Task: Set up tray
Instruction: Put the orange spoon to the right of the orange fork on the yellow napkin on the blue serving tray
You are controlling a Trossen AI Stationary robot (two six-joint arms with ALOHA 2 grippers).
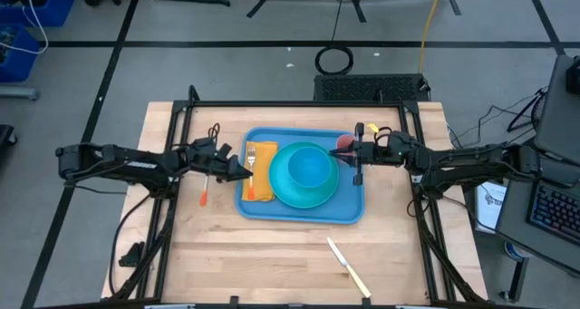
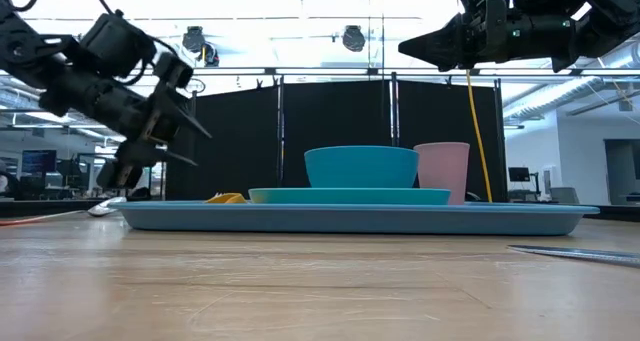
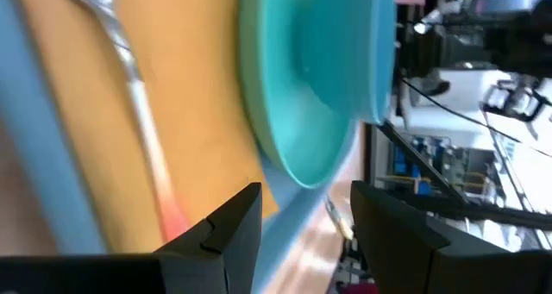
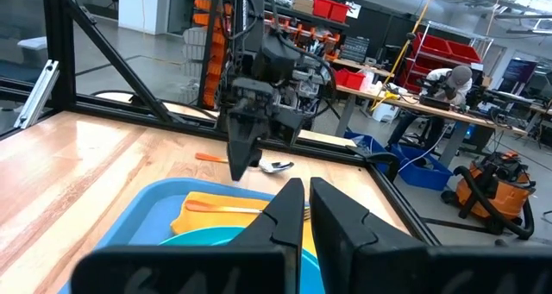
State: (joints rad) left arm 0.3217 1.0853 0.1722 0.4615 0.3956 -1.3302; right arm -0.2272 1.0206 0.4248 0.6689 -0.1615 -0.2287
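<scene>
The light-blue tray (image 1: 349, 209) lies mid-table. On it sit a round teal plate (image 1: 283, 193) bearing a teal bowl (image 1: 308, 168), an orange napkin (image 1: 264, 173) with a fork (image 1: 251, 164) laid on it, and a pink cup (image 1: 344, 144) at the far right corner. My left gripper (image 1: 246, 173) hovers open over the tray's left edge, beside the napkin; the left wrist view shows the fork (image 3: 129, 70) ahead of its fingers. My right gripper (image 1: 356, 155) hangs shut, high above the tray's right side near the cup (image 2: 442, 171).
An orange-handled spoon (image 1: 205, 193) lies on the wood left of the tray. A knife (image 1: 349, 268) lies near the table's near edge, right of centre. A black frame (image 1: 299, 102) runs around the far edge and sides. Bare wood lies in front of the tray.
</scene>
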